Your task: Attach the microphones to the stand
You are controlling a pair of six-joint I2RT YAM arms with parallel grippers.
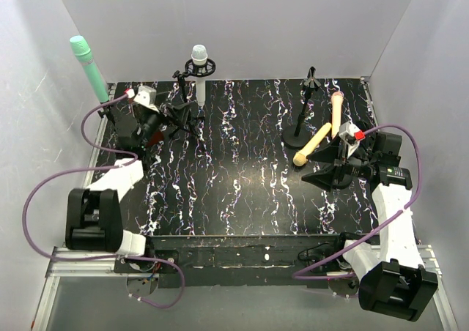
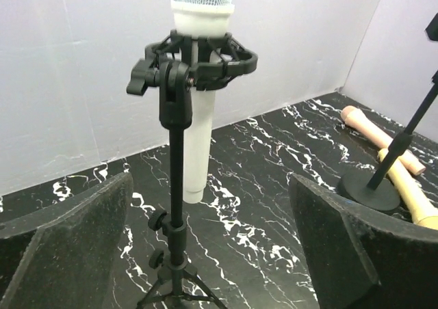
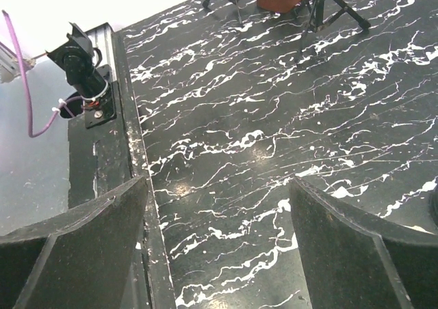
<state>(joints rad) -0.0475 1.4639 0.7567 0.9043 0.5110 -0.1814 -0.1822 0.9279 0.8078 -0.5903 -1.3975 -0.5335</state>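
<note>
A white microphone sits upright in the black shock mount of a tripod stand at the back left; it also shows in the left wrist view. A mint green microphone leans at the back left corner. A peach-pink microphone and a yellow microphone lie beside a round-base stand at the back right. My left gripper is open and empty just before the tripod. My right gripper is open and empty near the yellow microphone.
The round-base stand's clip holds nothing. White walls close the back and both sides. Purple cables loop beside each arm. In the right wrist view, tripod legs stand at the far end and the table's metal edge runs along the left.
</note>
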